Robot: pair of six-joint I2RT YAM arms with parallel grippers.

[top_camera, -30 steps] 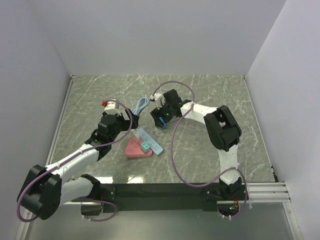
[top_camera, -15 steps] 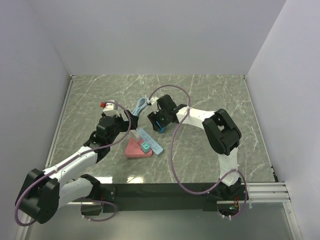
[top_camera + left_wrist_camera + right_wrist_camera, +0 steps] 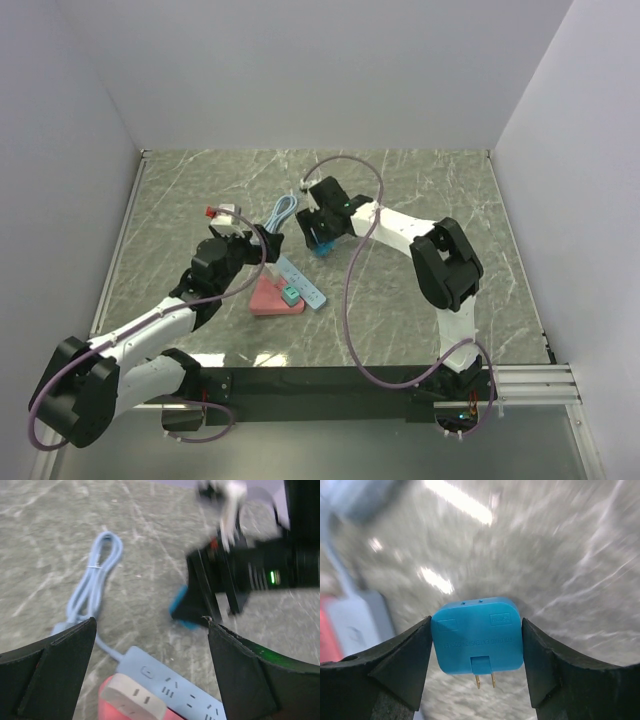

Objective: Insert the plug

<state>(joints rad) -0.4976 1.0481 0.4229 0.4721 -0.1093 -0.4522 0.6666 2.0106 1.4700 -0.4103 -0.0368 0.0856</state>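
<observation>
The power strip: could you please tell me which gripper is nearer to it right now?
Left. The left gripper hovers open just beyond the cable end of the power strip; the right gripper, holding the blue plug, sits farther off to the right.

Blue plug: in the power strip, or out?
Out. The right gripper's jaws clamp the blue plug, prongs bare, apart from the power strip.
</observation>
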